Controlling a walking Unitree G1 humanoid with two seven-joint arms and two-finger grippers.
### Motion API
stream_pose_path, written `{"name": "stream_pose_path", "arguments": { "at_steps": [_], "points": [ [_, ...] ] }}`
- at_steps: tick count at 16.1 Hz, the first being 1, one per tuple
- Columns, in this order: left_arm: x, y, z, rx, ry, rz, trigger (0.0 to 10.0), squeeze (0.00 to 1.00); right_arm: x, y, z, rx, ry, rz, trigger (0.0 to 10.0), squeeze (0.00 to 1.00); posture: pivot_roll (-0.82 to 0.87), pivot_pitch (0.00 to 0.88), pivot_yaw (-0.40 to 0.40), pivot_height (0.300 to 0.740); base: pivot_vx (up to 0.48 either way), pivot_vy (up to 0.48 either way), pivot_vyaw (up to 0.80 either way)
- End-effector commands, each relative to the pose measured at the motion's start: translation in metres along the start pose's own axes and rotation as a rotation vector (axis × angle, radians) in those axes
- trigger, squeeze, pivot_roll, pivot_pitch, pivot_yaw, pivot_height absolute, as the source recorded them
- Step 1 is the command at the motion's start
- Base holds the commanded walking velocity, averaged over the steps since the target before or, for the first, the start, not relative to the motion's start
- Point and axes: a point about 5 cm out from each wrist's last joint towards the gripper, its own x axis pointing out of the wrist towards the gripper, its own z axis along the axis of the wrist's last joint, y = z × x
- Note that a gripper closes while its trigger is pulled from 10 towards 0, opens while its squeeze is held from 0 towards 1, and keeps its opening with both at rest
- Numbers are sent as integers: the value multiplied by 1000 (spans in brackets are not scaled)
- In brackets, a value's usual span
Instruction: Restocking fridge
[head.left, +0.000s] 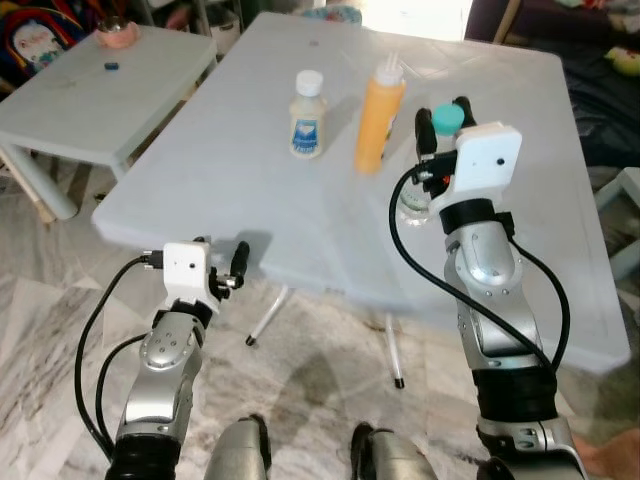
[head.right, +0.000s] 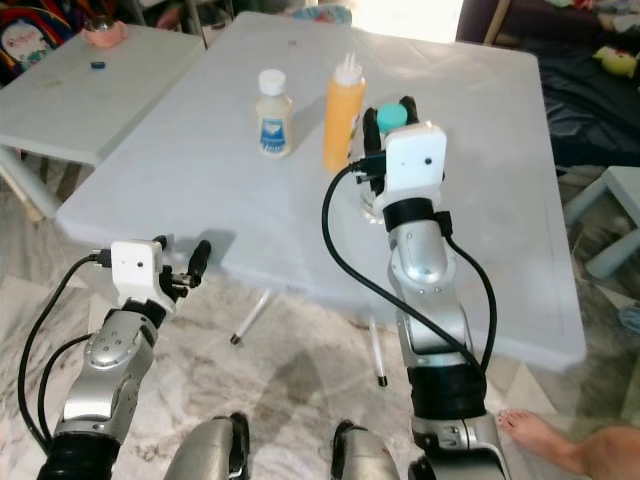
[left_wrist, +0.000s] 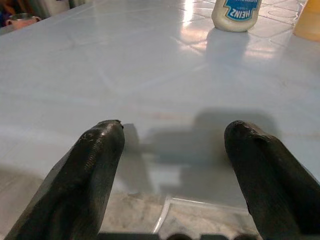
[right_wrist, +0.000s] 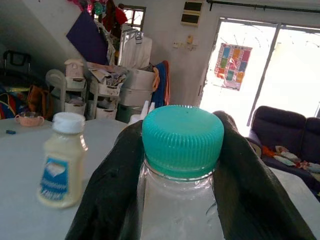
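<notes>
A clear bottle with a teal cap is held above the pale table, and my right gripper is shut on its neck, one black finger on each side. An orange squeeze bottle stands just left of it. Further left is a white mayonnaise bottle with a blue label, also in the right wrist view. My left gripper is open at the table's near edge, its fingers empty and pointing across the tabletop.
A second white table stands to the left with a pink bowl and a small blue piece on it. A person's bare foot rests on the marble floor at the lower right. A dark sofa lies behind the table.
</notes>
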Motion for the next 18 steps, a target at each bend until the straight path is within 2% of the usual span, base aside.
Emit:
{"name": "stream_pose_path", "arguments": {
  "at_steps": [1,4,6,8,12,15,16,18],
  "points": [
    [-2,2,-6,5,27,10,10000,0,-13,2,-31,13,160,11,10000,0,28,97,24,740,-356,0,0],
    [-2,3,-6,10,27,8,10000,0,-12,2,-29,36,140,18,10000,0,27,98,26,740,-374,0,0],
    [0,4,-5,20,26,9,10000,0,-8,7,-16,75,80,38,10000,0,31,97,25,740,-386,0,0],
    [0,4,-6,23,27,11,10000,0,-5,10,-12,89,65,52,10000,0,33,94,24,740,-390,0,0],
    [1,4,-7,34,30,14,10000,0,-1,26,-5,167,52,137,10000,0,40,89,22,740,-398,0,0],
    [0,7,-8,49,39,12,10000,0,-13,37,-24,206,137,203,10000,0,41,88,29,740,-356,0,0],
    [-1,10,-11,81,61,14,10000,0,-20,41,-35,205,187,229,10000,0,41,92,29,740,0,0,0],
    [-11,25,-21,147,108,19,10000,0,-38,40,-54,178,242,281,10000,0,59,106,41,740,0,0,0]
  ]
}}
